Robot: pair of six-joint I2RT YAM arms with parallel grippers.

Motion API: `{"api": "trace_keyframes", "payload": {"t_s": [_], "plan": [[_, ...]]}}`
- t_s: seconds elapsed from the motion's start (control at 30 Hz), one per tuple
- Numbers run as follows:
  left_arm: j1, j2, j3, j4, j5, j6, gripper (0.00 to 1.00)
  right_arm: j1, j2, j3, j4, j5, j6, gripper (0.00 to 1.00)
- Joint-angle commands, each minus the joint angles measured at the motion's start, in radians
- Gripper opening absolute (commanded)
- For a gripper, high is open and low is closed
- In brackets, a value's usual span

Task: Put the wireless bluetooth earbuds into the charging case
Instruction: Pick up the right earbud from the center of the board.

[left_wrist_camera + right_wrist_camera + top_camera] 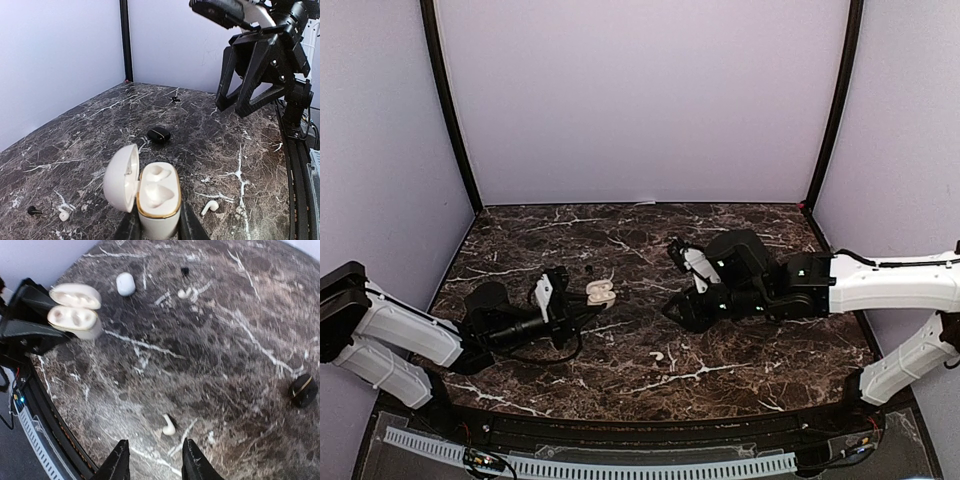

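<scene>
White earbud (169,426) just beyond right gripper (155,441)

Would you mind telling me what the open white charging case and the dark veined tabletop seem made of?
The open white charging case looks like glossy moulded plastic: smooth curves, soft highlights, a gold, perhaps metallic, rim. The dark veined tabletop looks like marble or marble-print laminate, from its white veining; which is unclear.
</scene>
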Motion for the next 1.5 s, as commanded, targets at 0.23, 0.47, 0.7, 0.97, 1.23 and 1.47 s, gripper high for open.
{"api": "trace_keyframes", "payload": {"t_s": [0.23, 0.47, 0.7, 0.97, 1.23, 1.47], "plan": [[0.007, -0.034, -0.091, 0.073, 0.019, 0.034, 0.01, -0.028, 0.063, -0.082, -0.157, -0.128, 0.311, 0.31], [0.007, -0.032, -0.128, 0.127, 0.015, 0.030, 0.01, -0.028, 0.058, -0.258, 0.142, -0.201, 0.247, 0.41], [0.007, -0.034, -0.117, 0.119, 0.021, 0.039, 0.01, -0.028, 0.024, -0.525, 0.579, -0.244, -0.042, 0.46], [0.007, -0.035, -0.118, 0.119, 0.014, 0.049, 0.02, -0.026, 0.138, -0.587, 0.745, -0.132, -0.240, 0.29], [0.007, -0.031, -0.116, 0.122, 0.024, 0.059, 0.01, -0.011, 0.273, -0.621, 0.936, -0.130, -0.349, 0.33], [0.007, -0.029, -0.116, 0.122, 0.028, 0.063, 0.02, -0.001, 0.390, -0.564, 1.001, -0.092, -0.401, 0.33]]}}
